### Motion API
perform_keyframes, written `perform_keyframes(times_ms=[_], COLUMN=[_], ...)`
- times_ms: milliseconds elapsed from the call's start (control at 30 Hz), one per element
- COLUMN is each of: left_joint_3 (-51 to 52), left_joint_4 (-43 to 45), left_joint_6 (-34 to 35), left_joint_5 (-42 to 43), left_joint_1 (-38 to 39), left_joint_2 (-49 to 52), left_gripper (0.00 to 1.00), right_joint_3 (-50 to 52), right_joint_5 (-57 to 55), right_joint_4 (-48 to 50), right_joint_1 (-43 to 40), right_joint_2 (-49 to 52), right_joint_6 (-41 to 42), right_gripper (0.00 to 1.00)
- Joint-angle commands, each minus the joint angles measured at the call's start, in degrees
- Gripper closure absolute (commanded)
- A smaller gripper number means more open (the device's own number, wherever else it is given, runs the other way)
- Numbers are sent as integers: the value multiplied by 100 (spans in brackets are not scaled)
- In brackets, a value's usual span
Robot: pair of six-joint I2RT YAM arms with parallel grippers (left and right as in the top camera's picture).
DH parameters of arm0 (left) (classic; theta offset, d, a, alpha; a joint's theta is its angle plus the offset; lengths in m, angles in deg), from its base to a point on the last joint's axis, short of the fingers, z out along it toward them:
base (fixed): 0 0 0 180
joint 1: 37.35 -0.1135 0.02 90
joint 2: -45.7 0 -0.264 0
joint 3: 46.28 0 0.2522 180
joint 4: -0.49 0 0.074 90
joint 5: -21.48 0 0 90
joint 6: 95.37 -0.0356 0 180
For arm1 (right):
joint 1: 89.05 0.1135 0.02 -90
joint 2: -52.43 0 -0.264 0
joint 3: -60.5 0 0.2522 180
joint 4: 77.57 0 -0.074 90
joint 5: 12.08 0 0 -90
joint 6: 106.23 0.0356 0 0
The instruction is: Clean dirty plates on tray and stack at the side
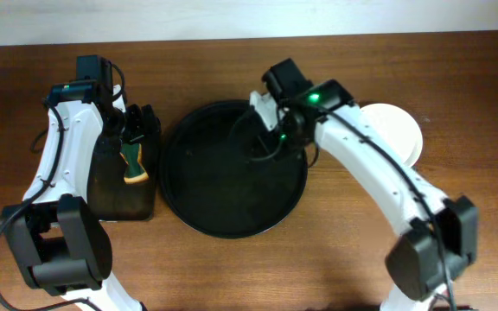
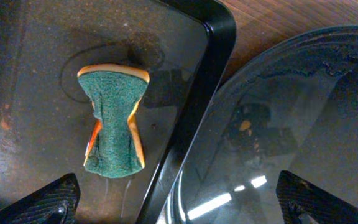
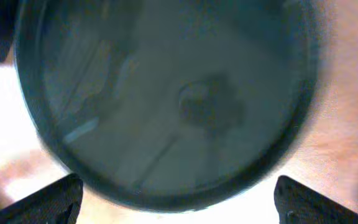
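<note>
Left gripper (image 2: 180, 198) is spread wide, both fingertips (image 2: 42, 202) at the far bottom corners of my left wrist view, nothing between them; it hangs over the small rectangular black tray (image 1: 111, 186), at that tray's edge nearest the round one; the sponge (image 2: 112, 121), green scrub face up with an orange edge and pinched in at the waist, lies flat on the small tray just ahead of this gripper and toward its left finger, not touching either finger; the small tray's raised rim runs diagonally under the gripper; the round black tray (image 1: 232, 186) sits beyond that rim toward the right finger, close beside the small tray; contact between them I cannot tell; I see smudges and a few pale flecks on its floor; right gripper (image 3: 179, 200) is also spread wide, fingertips at the two bottom corners of the blurred right wrist view, holding nothing; it hangs above the round tray, whose floor fills the view ahead of it; no plate shows on that tray; the plates (image 1: 400, 130) are white and round, on the worktop (image 1: 318, 268) outside the tray, behind the right gripper on the far side of its arm, partly hidden by the arm; how many are stacked I cannot tell.
</note>
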Motion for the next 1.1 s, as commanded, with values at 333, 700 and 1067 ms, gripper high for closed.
perform_keyframes(times_ms=[333,700,1067], left_joint_3=[22,22,22], left_joint_4=[-17,-17,-17], left_joint_6=[-9,-9,-9], left_joint_5=[-61,-61,-61], left_joint_1=[-11,-11,-11], left_joint_2=[35,35,35], left_gripper=[0,1,1], right_joint_3=[1451,6754,8876], right_joint_5=[-1014,-426,-321], right_joint_4=[1891,5807,7410], right_joint_1=[-2461,-2868,-2868], right_joint_2=[-6078,-9473,-10588], right_joint_6=[-1521,-570,-2], right_gripper=[1,1,1])
